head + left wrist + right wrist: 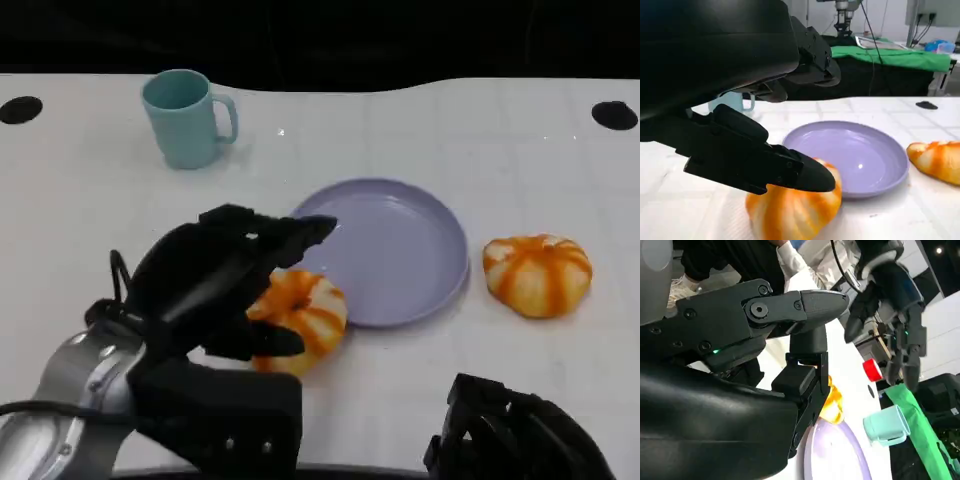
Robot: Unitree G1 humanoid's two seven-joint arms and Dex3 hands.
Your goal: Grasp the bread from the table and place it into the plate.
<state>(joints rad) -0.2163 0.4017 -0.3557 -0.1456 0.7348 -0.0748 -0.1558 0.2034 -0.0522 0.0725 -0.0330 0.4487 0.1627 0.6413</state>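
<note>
An orange-and-white striped bread sits on the white table against the near-left rim of the lilac plate. My left hand arches over it: the long fingers reach past it toward the plate, and the thumb hovers above its near side. In the left wrist view the thumb is above the bread, while the upper fingers hover above with a gap. The plate holds nothing. My right hand is at the front right, holding nothing, its fingers apart.
A second striped bread lies right of the plate. A teal cup stands at the back left. Black holes mark the table's far corners. A person's white sleeve shows beyond the table.
</note>
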